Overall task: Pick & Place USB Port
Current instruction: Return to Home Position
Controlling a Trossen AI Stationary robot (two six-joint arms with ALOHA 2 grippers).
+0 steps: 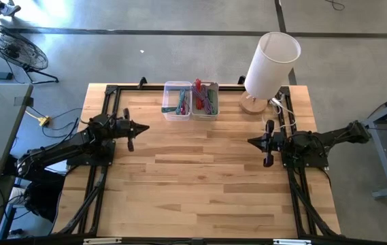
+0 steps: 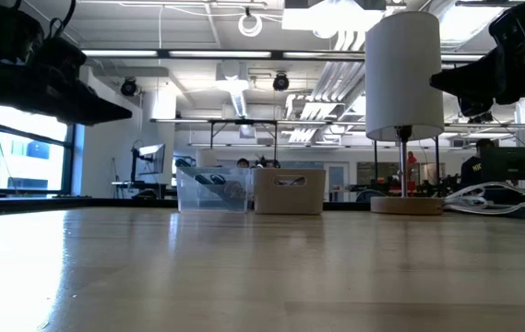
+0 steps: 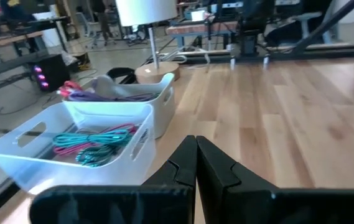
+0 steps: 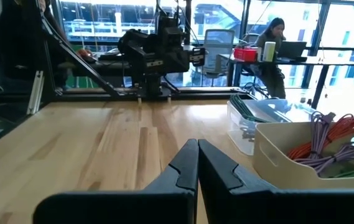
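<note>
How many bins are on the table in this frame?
2. The transparent bin stands at the table's far edge; the cream-white bin stands right beside it, toward the lamp. None seems hidden.

A wooden table (image 1: 200, 184) carries a lamp (image 1: 269, 64) with a white cylinder shade and a round wooden base at its far right corner. A white cord (image 1: 283, 109) lies beside the base. A fan (image 1: 11, 45) stands on the grey floor (image 1: 179, 17). Beyond the table, a person (image 4: 275, 40) sits at a laptop (image 4: 292, 48).
</note>
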